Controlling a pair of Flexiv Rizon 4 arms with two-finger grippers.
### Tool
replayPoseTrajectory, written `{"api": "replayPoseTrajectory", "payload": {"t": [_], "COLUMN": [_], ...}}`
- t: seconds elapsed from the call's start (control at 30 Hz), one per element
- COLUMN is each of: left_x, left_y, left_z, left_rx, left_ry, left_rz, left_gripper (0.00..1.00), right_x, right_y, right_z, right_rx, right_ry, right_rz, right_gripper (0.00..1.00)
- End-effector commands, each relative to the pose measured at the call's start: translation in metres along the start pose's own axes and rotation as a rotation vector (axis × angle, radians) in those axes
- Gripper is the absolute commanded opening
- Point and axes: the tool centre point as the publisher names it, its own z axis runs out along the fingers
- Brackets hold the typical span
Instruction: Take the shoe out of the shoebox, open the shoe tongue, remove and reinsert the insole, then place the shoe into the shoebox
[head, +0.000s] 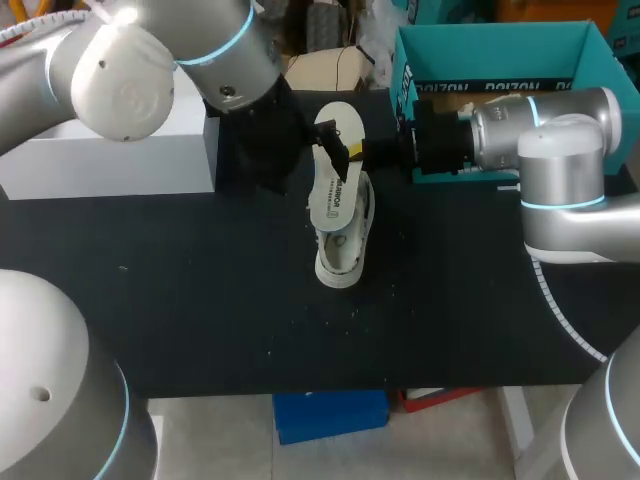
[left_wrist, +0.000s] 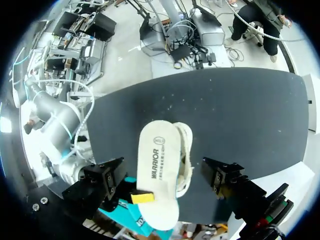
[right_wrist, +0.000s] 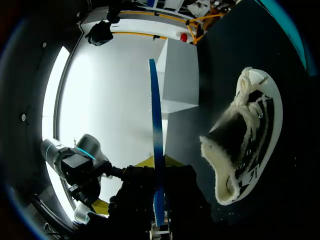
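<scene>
My left gripper (left_wrist: 164, 174) hangs over the middle of the table (head: 200, 300), a bit toward the back edge. Its fingers are wide open, one on each side of the insole (head: 333, 170), and they touch nothing.

The insole is up in the air, just above the shoe (head: 342, 245). It looks thin, light and bendy, so I think it will flop if held by one end only. A pinch near the end, flat sides between the fingers, should work.

The shoe sits in the middle of the table. It looks soft and light, with a fluffy inside, so it may slide or tip when pushed. Its heel side seems a good place to hold.

My right gripper (head: 352, 152) is closed on the insole's right long side.

The shoebox (head: 500, 45) sits at the back right corner.
</scene>
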Motion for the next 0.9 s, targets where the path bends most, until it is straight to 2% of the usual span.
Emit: {"api": "replayPoseTrajectory", "payload": {"t": [0.03, 0.7, 0.77, 0.9], "left_x": [0.0221, 0.0221, 0.0206, 0.0204], "left_y": [-0.0049, -0.0049, -0.0030, 0.0031], "left_z": [-0.0001, -0.0001, 0.0014, 0.0022], "left_rx": [-0.003, -0.003, 0.015, -0.008], "left_ry": [-0.467, -0.467, -0.518, -0.563], "left_rz": [-0.011, -0.011, -0.038, -0.079], "left_gripper": [1.00, 1.00, 1.00, 1.00], "right_x": [0.0006, 0.0006, 0.0006, 0.0006], "right_y": [-0.0003, -0.0003, -0.0003, -0.0003], "right_z": [0.0008, 0.0008, 0.0008, 0.0008], "right_rx": [-0.001, -0.001, -0.001, -0.001], "right_ry": [-0.003, -0.003, -0.003, -0.003], "right_rz": [0.001, 0.001, 0.001, 0.001], "right_gripper": [0.00, 0.00, 0.00, 0.00]}}
